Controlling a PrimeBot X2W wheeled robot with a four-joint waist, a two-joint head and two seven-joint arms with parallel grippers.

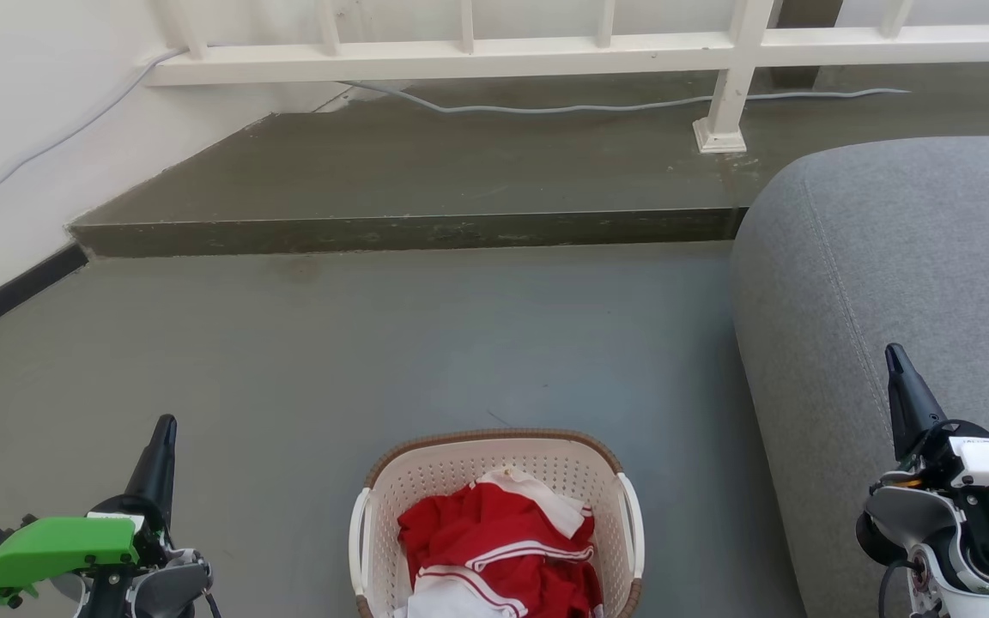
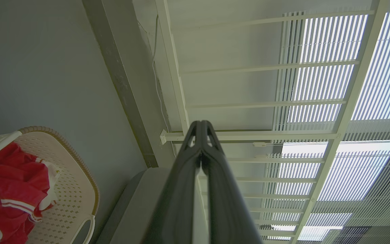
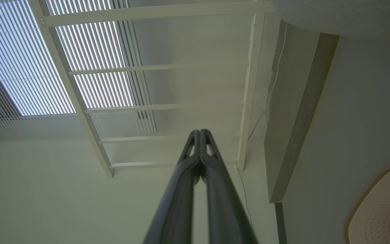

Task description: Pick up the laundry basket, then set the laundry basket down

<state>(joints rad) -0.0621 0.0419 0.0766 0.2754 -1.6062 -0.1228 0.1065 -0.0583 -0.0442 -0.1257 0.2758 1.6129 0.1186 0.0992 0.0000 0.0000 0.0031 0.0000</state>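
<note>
Laundry basket: stiff, probably light plastic, best lifted by both side handles; left gripper and right gripper jaws pressed together, empty.

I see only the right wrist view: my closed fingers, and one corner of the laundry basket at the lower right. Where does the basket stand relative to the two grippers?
Observer: In the head view the laundry basket stands on the grey floor, between the left gripper and the right gripper. Neither gripper touches it.
Operator: Is the left gripper open?
Observer: No. The left wrist view shows its fingers pressed together, holding nothing.
Operator: Does anything cover the handles?
Observer: No. The head view shows both white side handles bare, with the red clothing lying inside the basket, between them.
</note>
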